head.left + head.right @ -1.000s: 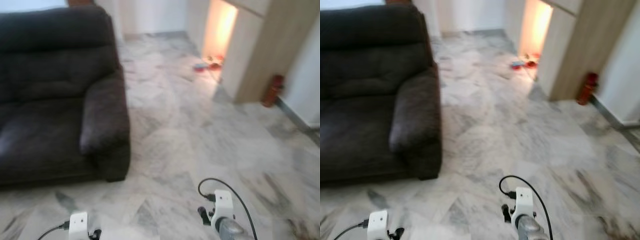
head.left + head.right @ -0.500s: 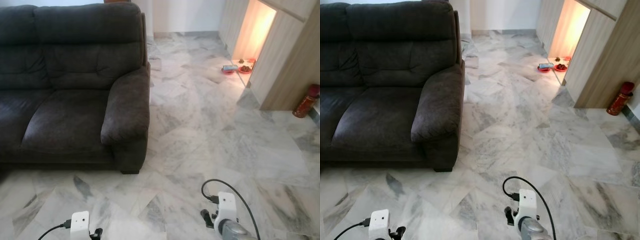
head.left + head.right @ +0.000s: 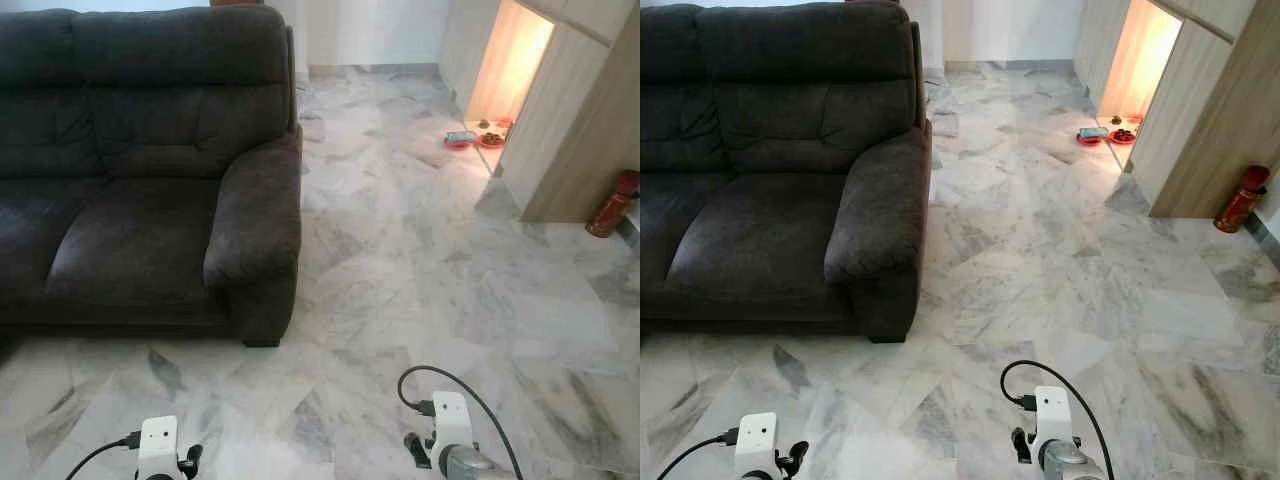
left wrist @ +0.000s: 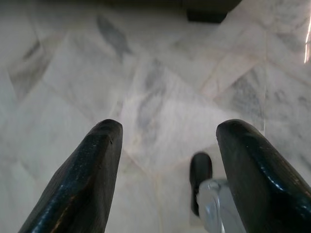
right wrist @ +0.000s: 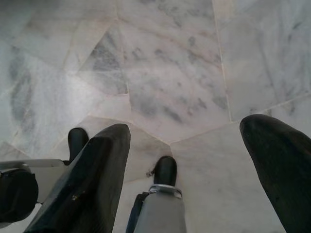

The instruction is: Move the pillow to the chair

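While both arms hang low over the marble floor [image 3: 420, 250], the left hand [image 4: 167, 165] and right hand [image 5: 187, 160] each gape wide, holding nothing. One dark sofa [image 3: 140, 170] sits left; two bowls [image 3: 475, 138] and one red extinguisher [image 3: 612, 203] sit right. I can't spot the pillow.

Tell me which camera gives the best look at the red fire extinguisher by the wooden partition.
The right eye view: the red fire extinguisher stands whole against the wooden partition, clear of the frame edge. The left eye view has it at the right border, less fully. Both wrist views look down at the marble floor.
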Controlling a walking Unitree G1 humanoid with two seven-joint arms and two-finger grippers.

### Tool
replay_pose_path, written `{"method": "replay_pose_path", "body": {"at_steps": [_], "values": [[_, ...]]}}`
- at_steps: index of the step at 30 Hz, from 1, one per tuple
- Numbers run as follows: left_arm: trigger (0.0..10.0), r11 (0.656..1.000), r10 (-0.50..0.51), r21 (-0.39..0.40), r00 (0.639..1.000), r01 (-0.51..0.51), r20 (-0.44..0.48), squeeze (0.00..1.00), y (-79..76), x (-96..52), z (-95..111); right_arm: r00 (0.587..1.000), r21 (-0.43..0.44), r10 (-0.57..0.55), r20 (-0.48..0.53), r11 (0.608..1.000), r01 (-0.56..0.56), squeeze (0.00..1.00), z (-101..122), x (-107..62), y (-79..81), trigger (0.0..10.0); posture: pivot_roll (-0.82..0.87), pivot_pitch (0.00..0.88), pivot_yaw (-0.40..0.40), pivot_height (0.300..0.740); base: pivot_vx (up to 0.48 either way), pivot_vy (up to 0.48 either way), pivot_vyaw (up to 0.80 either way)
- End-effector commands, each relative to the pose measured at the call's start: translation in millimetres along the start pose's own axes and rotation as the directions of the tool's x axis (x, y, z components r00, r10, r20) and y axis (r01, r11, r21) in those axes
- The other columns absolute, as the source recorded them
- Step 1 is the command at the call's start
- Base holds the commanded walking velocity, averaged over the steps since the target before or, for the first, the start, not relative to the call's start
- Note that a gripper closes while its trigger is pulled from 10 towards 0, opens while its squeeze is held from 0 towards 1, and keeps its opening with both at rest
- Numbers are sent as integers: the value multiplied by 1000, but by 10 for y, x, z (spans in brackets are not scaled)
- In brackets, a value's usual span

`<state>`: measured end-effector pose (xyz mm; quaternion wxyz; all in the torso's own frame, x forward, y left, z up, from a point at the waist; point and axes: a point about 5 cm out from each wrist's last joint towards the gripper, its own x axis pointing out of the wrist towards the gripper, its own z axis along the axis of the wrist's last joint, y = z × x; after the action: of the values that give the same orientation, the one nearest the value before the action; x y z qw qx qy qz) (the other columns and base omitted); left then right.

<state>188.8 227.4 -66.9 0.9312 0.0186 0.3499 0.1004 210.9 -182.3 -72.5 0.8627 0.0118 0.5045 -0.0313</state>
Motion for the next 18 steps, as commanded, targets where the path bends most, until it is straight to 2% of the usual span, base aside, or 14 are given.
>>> {"method": "replay_pose_path", "body": {"at_steps": [1,5,8,9,11,12,14,16,17,18], "values": [[10000,999,2,41,999,-4,38,0,35,-7,30,1000,14,-12,2,1000,12,0,10,0,0,10000,-20,24,22,740,0,0,0],[10000,999,23,37,996,-27,89,0,42,-18,63,998,39,-15,63,999,13,0,46,-2,-1,10000,-9,25,20,740,0,0,0],[10000,997,73,26,985,-78,154,0,71,-40,102,975,161,-31,221,987,-5,0,135,-23,12,10000,-15,28,23,740,0,0,0],[10000,995,88,26,946,-101,314,0,157,91,658,963,145,-52,263,989,14,0,172,-34,-3,10000,-16,28,21,740,0,0,0],[10000,992,98,26,896,-120,433,0,232,142,1138,952,140,-66,300,990,25,0,201,-46,-13,10000,-10,28,19,740,0,0,0],[10000,991,110,12,869,-132,482,0,280,137,1310,938,144,-78,337,989,30,0,229,-59,-20,10000,-7,28,18,740,0,0,0],[10000,990,118,7,848,-142,517,0,298,123,1396,926,155,-78,369,988,21,0,251,-71,-18,10000,-9,27,19,740,0,0,0],[10000,986,132,6,801,-166,584,0,308,85,1538,912,147,-68,405,989,9,0,277,-85,-14,10000,-17,26,17,740,0,0,0],[10000,986,132,6,801,-166,584,0,308,85,1538,912,147,-68,405,989,9,0,277,-85,-14,10000,-17,26,17,740,0,0,0],[10000,983,142,-1,759,-183,635,0,321,48,1649,895,120,-63,442,993,11,0,307,-101,-16,10000,-11,27,16,740,0,0,0]]}}
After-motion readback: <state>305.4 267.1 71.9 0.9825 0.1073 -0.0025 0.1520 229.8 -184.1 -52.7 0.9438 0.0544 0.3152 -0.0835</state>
